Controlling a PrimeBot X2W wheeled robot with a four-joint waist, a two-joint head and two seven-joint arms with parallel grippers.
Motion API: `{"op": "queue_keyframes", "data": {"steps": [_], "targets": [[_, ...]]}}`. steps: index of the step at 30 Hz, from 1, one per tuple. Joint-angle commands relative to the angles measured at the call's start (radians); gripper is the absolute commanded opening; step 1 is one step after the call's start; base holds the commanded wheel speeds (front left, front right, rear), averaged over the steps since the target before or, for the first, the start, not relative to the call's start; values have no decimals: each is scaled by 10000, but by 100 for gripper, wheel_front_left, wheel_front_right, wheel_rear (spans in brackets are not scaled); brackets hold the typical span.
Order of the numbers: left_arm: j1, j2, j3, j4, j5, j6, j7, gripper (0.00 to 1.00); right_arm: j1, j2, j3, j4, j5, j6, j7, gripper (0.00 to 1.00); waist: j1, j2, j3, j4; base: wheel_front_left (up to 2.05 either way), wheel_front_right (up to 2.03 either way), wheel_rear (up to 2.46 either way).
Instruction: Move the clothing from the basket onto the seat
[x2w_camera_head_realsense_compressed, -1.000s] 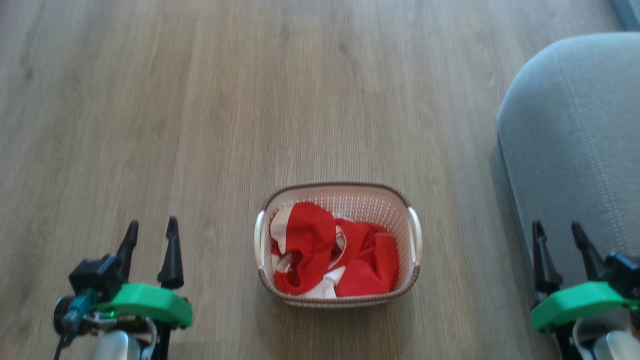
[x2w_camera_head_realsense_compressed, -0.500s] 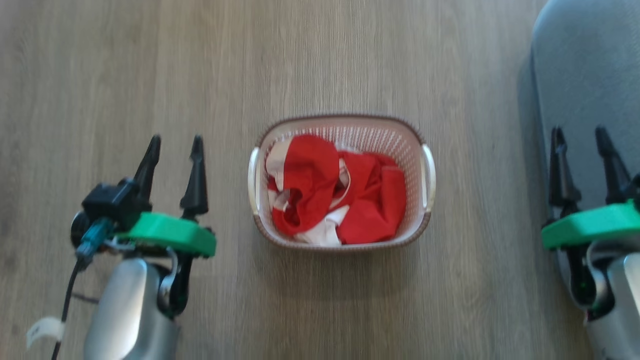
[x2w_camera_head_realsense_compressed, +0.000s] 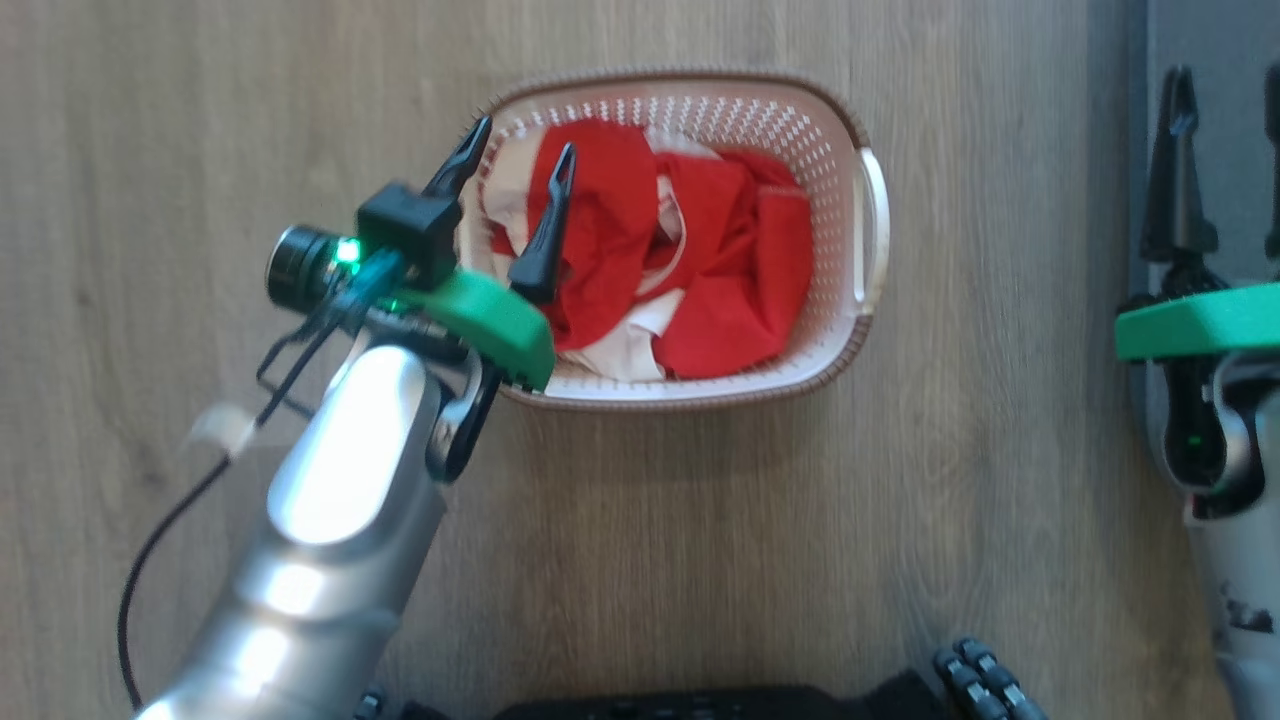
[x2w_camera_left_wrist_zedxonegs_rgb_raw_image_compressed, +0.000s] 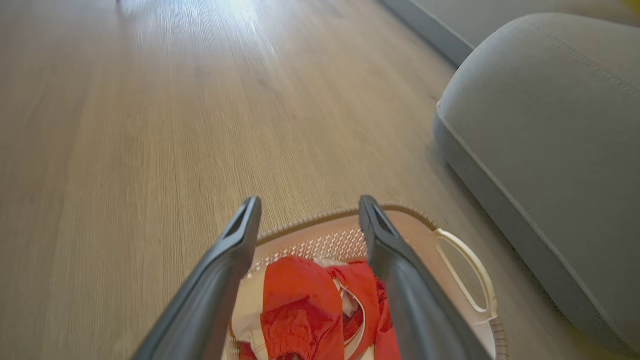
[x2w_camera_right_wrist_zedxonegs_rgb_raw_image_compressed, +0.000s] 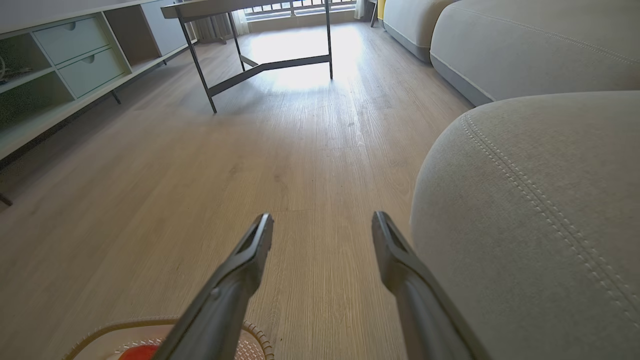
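Head view: left end effector, jaws apart, over clothing at the basket's nine o'clock; its outer finger risks snagging the rim.

Wood floor: basket, grey seat resting on it.

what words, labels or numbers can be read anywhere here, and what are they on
No text can be read in these pictures.
White tag beside the left arm: blurred, no writing can be made out.
Dark marks on the right forearm: too small and blurred to read.
Basket, clothing, seat: no writing visible.
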Motion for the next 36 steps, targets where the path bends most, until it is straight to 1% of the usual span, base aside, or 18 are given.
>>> {"op": "queue_keyframes", "data": {"steps": [1,5,10,15,19,23,29,36], "targets": [[-254,131,83,-24,6,68,89,100,53,-9,166,-380,-104,71,-105,100,-3,1,568,-381,0,0,0],[-1196,131,-563,1043,-117,326,592,100,-190,238,303,-566,-105,71,-105,100,-3,1,997,-743,0,0,0],[-2097,131,-1151,2239,-187,785,1322,100,-293,508,365,-698,-87,71,-105,100,-3,1,1320,-1118,0,0,0],[-2938,131,-1482,3255,-217,1151,1797,100,-455,793,469,-787,-25,71,-105,100,-3,1,1677,-1519,0,0,0],[-3528,159,-1549,4147,-113,1410,2002,100,-600,1048,594,-825,12,71,-105,100,-3,1,1934,-1814,0,0,0],[-3888,262,-1549,4763,-74,1513,2176,100,-660,1220,664,-870,40,71,-105,100,-3,1,2117,-1999,0,0,0],[-4418,591,-1650,5733,73,1677,2403,100,-693,1427,710,-879,86,71,-105,100,-3,1,2342,-2237,0,0,0],[-4815,707,-1680,6368,18,1675,2416,100,-702,1571,744,-897,100,71,-105,100,-3,1,2461,-2378,0,0,0]]}}
